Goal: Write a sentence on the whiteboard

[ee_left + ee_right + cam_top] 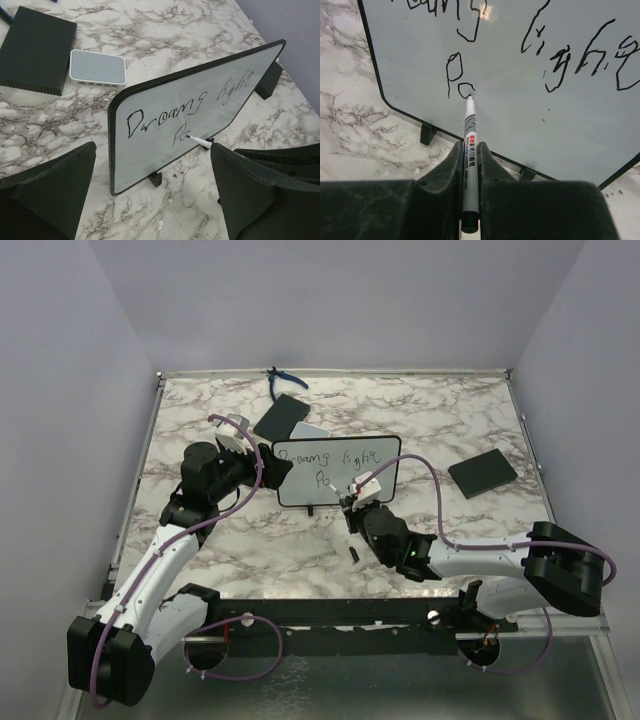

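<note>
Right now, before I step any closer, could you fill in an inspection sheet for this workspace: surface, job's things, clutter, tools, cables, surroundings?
Surface: marble-patterned table with a metal rim.
Job's things: whiteboard upright on its feet; sentence reads "Dreams light", second line barely begun; marker tip on the board.
Clutter: black flat box behind the board, grey-white box beside it, second black box to the right, blue-handled pliers at the far edge.
Tools: left tool open near the whiteboard's left end; right tool shut on the marker.
Cables: purple cable loops along each arm.
Surroundings: plain pale walls; nothing else seen.
</note>
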`<state>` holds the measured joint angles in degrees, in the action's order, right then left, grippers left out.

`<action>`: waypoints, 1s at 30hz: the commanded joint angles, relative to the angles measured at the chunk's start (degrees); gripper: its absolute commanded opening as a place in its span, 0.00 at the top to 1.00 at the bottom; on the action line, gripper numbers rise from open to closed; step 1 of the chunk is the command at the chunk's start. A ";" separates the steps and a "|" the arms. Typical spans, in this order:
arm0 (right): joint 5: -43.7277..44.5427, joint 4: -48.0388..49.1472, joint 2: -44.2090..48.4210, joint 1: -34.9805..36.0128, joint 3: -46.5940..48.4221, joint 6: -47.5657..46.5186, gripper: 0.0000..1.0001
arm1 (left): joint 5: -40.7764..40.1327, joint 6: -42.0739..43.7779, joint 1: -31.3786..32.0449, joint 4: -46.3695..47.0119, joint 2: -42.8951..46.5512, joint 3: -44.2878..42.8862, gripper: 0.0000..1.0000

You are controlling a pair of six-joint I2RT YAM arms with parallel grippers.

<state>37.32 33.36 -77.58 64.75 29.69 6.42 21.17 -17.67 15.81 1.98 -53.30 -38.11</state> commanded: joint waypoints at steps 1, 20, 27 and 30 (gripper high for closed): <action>3.55 1.01 1.92 -0.59 -0.45 -1.93 0.99 | -0.25 0.78 -0.26 -0.04 0.34 -0.13 0.03; 2.70 -1.30 -0.29 -0.57 0.00 0.31 0.99 | -0.12 0.71 -0.30 0.04 0.64 -0.10 0.03; 2.91 -2.54 -0.19 -0.59 -0.34 1.46 0.99 | -0.06 0.66 -0.29 0.07 0.83 -0.04 0.03; 2.87 -3.13 -0.45 -0.59 -0.25 1.87 0.99 | -0.08 0.71 -0.27 0.04 0.91 -0.07 0.03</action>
<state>38.35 32.88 -76.95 64.75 29.69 7.05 21.17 -17.67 15.81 1.98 -53.30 -38.11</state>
